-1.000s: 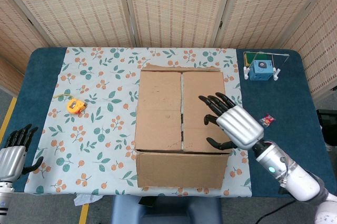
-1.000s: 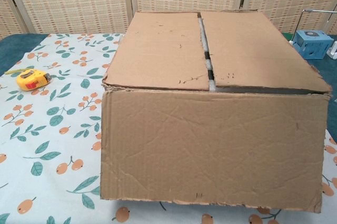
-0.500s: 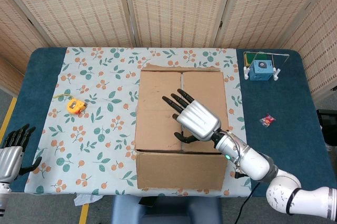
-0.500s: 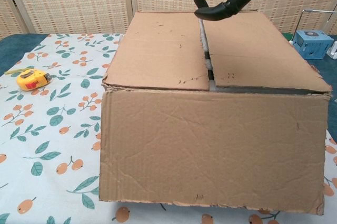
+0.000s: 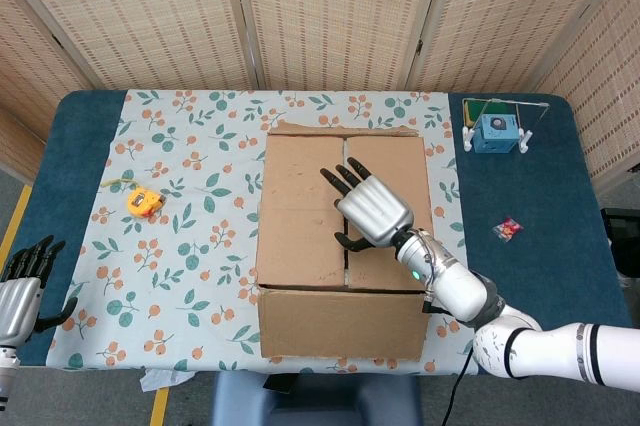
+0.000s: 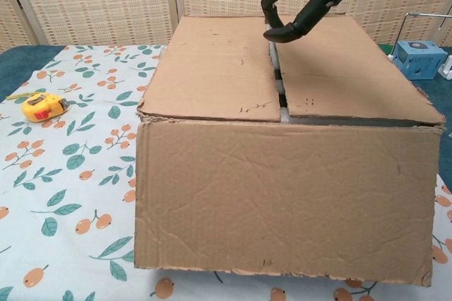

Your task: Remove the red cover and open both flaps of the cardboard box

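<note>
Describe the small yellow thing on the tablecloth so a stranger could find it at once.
Start at the big cardboard box in the middle of the table, then look to its left across the leaf-and-berry tablecloth. There lies a tape measure, alone near the cloth's left edge. It is the only bright yellow thing, small and chunky with a short yellow strip trailing out.

Brown cardboard box (image 5: 343, 246), floral tablecloth (image 5: 190, 206)

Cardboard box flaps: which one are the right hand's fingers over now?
The robot's-left flap. The right hand spans the centre seam, its fingers reaching across it; the robot's-right flap lies under the palm.
</note>
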Controlling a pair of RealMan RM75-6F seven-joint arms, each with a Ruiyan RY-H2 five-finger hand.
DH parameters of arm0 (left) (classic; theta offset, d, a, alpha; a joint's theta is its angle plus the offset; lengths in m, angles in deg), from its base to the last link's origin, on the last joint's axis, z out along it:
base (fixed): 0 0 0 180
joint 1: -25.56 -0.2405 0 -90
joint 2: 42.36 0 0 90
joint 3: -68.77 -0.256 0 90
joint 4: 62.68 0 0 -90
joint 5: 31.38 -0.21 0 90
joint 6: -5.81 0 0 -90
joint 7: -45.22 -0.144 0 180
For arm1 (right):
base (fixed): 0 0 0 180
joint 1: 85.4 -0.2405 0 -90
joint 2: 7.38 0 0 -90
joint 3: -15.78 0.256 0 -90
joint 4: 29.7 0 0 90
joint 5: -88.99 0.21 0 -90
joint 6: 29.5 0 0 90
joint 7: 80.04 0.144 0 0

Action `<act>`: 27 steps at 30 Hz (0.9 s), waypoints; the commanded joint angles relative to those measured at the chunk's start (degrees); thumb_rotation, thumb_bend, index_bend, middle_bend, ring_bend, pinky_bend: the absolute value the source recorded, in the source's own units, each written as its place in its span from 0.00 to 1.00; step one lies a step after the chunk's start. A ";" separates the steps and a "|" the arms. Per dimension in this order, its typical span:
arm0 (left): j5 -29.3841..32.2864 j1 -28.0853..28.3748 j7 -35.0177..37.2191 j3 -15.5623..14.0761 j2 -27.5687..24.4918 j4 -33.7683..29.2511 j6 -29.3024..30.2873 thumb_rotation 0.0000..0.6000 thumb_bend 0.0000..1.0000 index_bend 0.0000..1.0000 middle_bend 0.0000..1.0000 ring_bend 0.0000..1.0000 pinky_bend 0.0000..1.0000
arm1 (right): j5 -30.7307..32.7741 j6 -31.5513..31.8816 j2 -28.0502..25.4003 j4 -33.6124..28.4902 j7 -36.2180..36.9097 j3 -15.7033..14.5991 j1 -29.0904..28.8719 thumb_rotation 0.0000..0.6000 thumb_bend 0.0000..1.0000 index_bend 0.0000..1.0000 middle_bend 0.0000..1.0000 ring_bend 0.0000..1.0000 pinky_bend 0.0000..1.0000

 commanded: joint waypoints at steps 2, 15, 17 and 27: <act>-0.04 -0.01 0.13 0.02 0.02 0.09 0.04 1.00 0.38 0.00 0.00 0.00 0.00 | -0.78 0.65 0.23 1.67 3.25 -2.09 -1.65 0.39 0.49 0.49 0.00 0.00 0.00; 0.08 0.06 0.81 0.17 -0.02 0.36 -0.13 1.00 0.38 0.00 0.00 0.00 0.00 | -1.04 0.04 2.04 6.52 8.33 -7.82 -6.39 0.39 0.49 0.49 0.00 0.00 0.00; 0.06 0.02 1.09 0.22 -0.05 0.42 -0.05 1.00 0.38 0.00 0.00 0.00 0.00 | -0.87 -0.06 2.44 7.08 9.17 -8.35 -7.13 0.39 0.49 0.49 0.00 0.00 0.00; -0.17 -0.23 2.56 0.35 -0.33 0.65 0.45 1.00 0.38 0.00 0.00 0.00 0.00 | -0.49 -0.19 4.50 9.99 12.03 -10.46 -10.32 0.39 0.49 0.49 0.00 0.00 0.00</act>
